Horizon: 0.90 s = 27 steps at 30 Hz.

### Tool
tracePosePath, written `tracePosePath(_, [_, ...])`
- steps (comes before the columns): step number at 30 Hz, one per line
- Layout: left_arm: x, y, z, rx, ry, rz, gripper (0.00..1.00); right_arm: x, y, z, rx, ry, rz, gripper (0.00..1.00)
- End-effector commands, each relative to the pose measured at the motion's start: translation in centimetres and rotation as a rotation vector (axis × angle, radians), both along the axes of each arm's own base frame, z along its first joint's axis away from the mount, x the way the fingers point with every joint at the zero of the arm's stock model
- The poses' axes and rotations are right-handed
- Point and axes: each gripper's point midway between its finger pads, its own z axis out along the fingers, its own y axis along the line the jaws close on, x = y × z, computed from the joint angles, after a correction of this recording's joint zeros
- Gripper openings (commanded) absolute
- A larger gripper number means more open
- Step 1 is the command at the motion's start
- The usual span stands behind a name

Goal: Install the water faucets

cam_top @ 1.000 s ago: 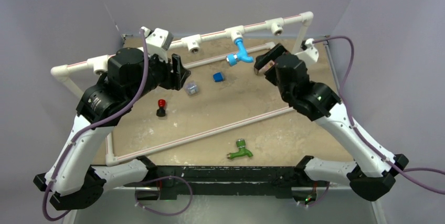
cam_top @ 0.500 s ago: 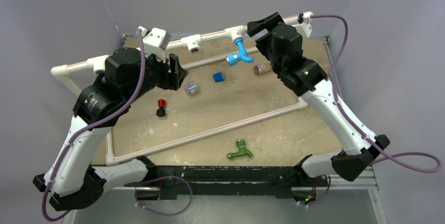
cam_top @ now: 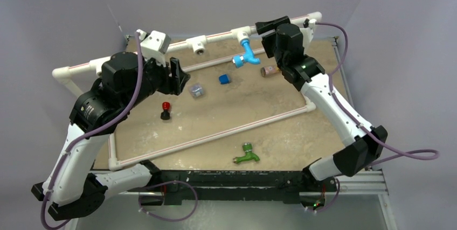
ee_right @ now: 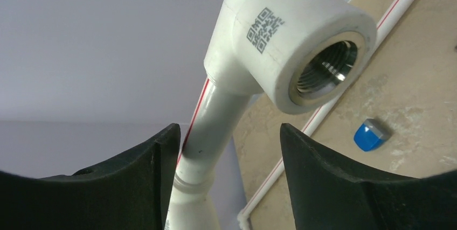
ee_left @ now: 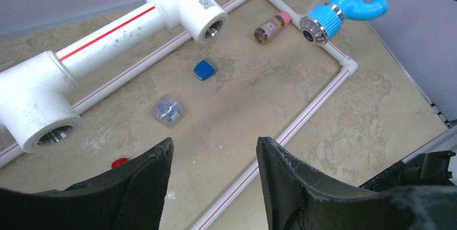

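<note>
Both the right gripper (ee_right: 226, 149) and the left gripper (ee_left: 214, 149) gape empty. We judge the light blue plastic faucet (cam_top: 245, 52) mounted; next we grip the raised white pipe with both grippers.

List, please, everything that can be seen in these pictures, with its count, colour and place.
light blue bent-spout plastic faucet: one, fixed to a T-fitting on the far raised pipe
bright green bent-spout plastic faucet: one, lying near the front edge
white plastic T-fittings: at least three, along the far pipe
pink-capped brown cylinder: one, lying right of the blue faucet
small blue block: one, far middle
small clear box: one, left of the block
red-topped black piece: one, left of centre
beige table: one
left gripper: black, open, empty
right gripper: black, open, empty, by a T-fitting
</note>
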Motion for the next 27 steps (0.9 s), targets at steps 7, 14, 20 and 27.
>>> tracePosePath(7, [0.0, 1.5, 0.5, 0.024, -0.016, 0.064, 0.59, 2.6, -0.5, 1.2, 0.159, -0.050, -0.040, 0.54])
tracePosePath(14, [1.2, 2.9, -0.2, 0.056, 0.025, 0.190, 0.59, 3.8, -2.1, 1.4, 0.191, -0.070, -0.105, 0.14])
tracePosePath(20, [4.0, 5.6, -0.1, 0.178, -0.043, 0.375, 0.60, 4.9, -4.8, 1.5, 0.198, -0.083, -0.180, 0.00])
tracePosePath(27, [7.0, 5.4, -0.1, 0.225, -0.071, 0.415, 0.53, 5.6, -8.2, 1.8, 0.172, -0.104, -0.244, 0.00])
